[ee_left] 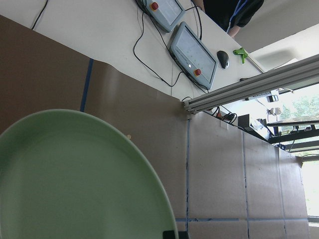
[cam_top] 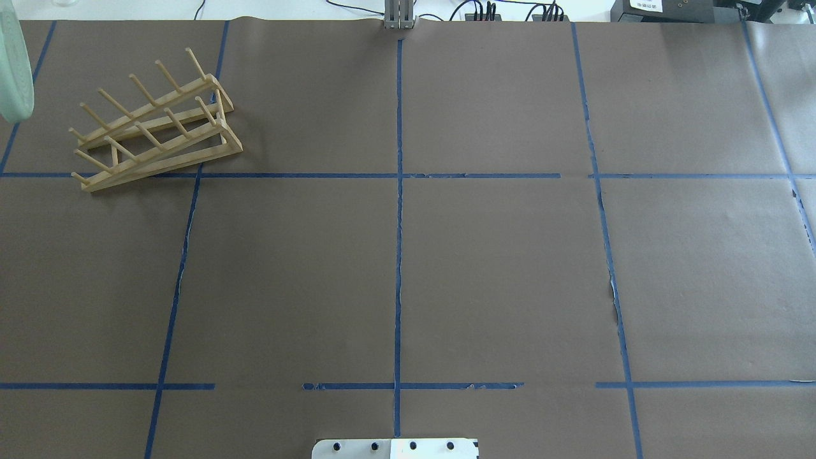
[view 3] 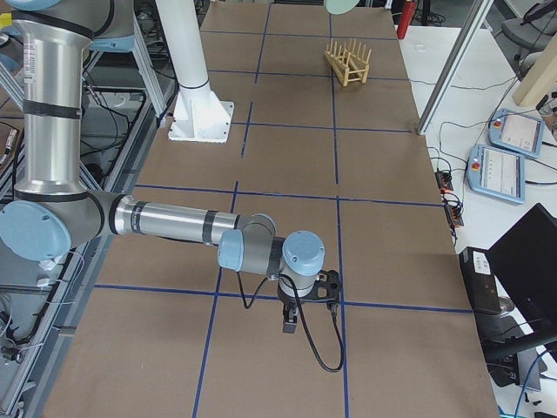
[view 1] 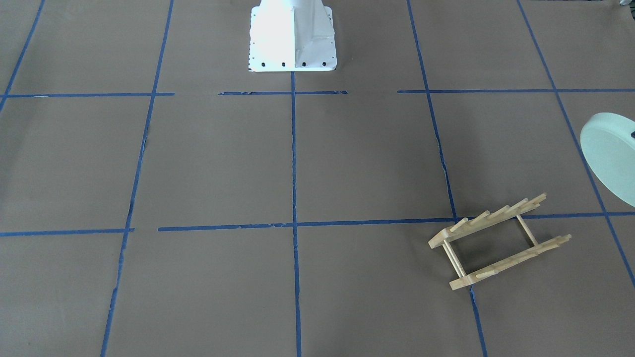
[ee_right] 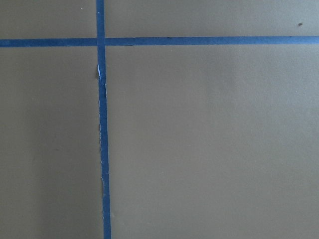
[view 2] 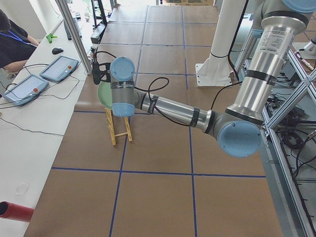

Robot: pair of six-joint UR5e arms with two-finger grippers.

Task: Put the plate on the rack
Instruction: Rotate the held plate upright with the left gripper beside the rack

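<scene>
The pale mint-green plate (view 1: 612, 153) hangs tilted on edge in the air at the table's far left end, beside and above the rack; it also shows in the overhead view (cam_top: 14, 70) and the left side view (view 2: 104, 95). It fills the lower left of the left wrist view (ee_left: 75, 179), where one dark fingertip (ee_left: 175, 234) shows at its rim. My left gripper (view 2: 102, 81) is shut on the plate. The light-wood rack (view 1: 511, 262) (cam_top: 162, 166) (view 2: 112, 131) stands bare on the brown paper. My right gripper (view 3: 290, 324) hovers low at the other end; I cannot tell if it is open.
The white robot base (view 1: 292, 37) stands at the near middle edge. Blue tape lines grid the brown paper. An operators' bench with two teach pendants (view 2: 59, 68), cables and a seated person (view 2: 12, 42) runs along the far side, behind an aluminium post (view 2: 74, 34).
</scene>
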